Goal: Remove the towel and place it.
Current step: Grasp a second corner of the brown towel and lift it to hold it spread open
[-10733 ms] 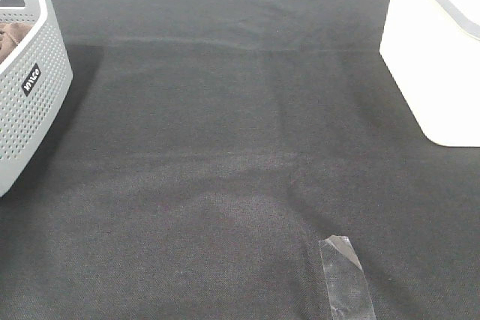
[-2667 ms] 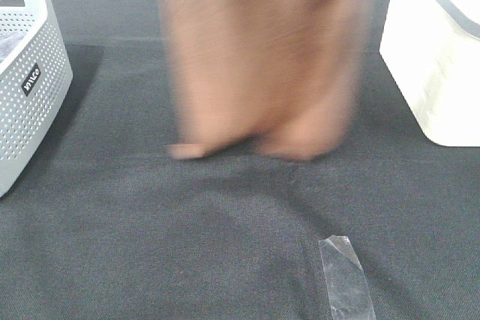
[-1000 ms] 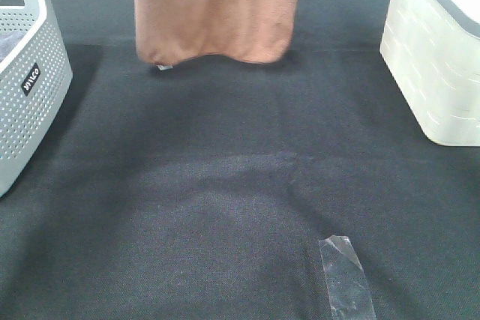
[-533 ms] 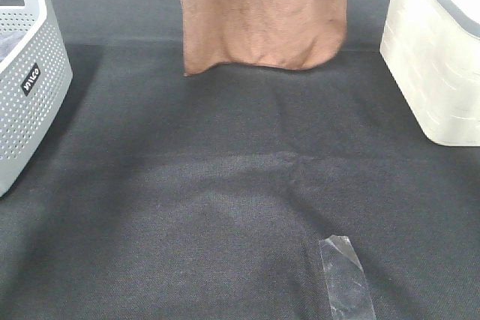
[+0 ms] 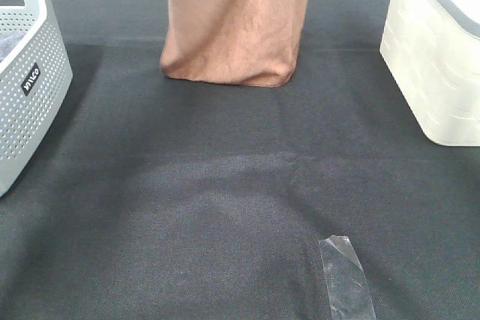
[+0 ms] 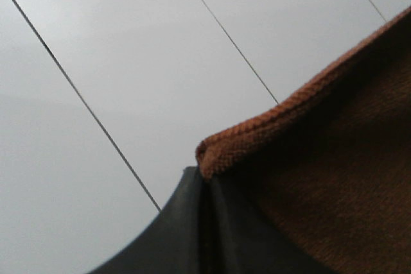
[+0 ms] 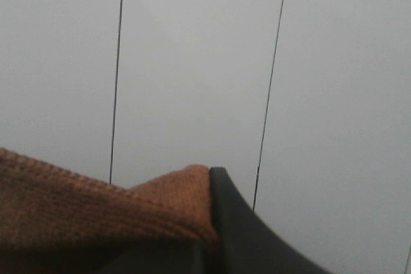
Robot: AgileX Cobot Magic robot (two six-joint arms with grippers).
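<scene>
towel: soft, floppy brown terry rectangle (image 5: 236, 24), hanging near far edge of black cloth surface (image 5: 225, 215)
left end effector (image 6: 204, 216): pinching hem corner
right end effector (image 7: 207, 242): same, probably

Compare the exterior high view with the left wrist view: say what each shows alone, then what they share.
Only the exterior high view: the towel hanging lengthwise, its lower end down by the black table cloth, with a grey perforated basket on the left, a white bin on the right and a strip of clear tape near the front. Only the left wrist view: the left pincer shut on the towel's hemmed corner, with a pale panelled surface behind. Both: the brown towel.
</scene>
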